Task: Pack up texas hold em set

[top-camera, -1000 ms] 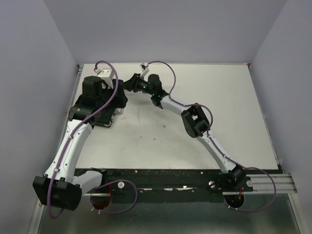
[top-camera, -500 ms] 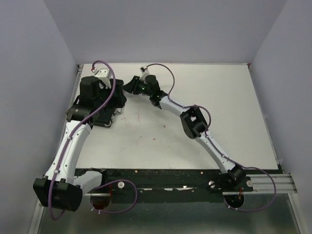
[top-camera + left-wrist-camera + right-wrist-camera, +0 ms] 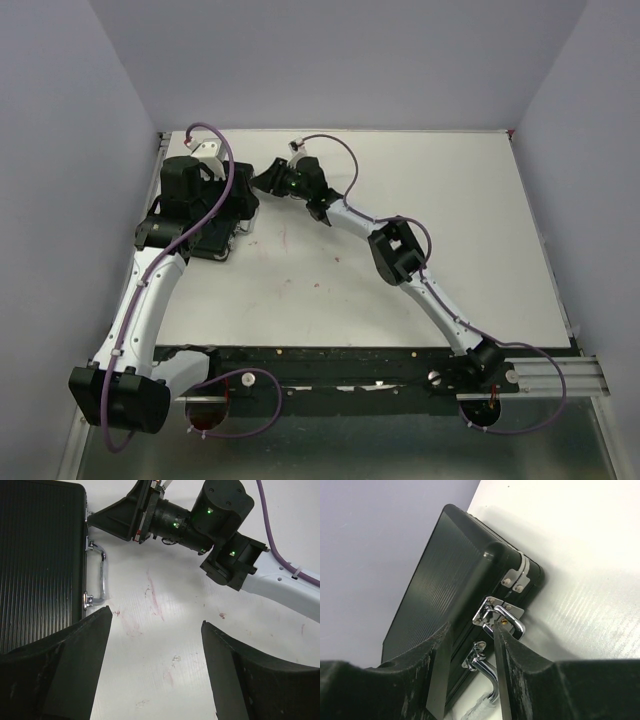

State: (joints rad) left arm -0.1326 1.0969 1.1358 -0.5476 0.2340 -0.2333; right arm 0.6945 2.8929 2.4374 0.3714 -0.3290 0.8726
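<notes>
The case (image 3: pixel 40 555) is found closed, right tool (image 3: pixel 472 630) partly open at its latch (image 3: pixel 502 611), left tool (image 3: pixel 156 620) released; only latching is judged outstanding.

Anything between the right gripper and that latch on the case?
Nothing visible does. The right gripper has its tips right at the chrome latch on the front edge of the closed case, beside the handle.
</notes>
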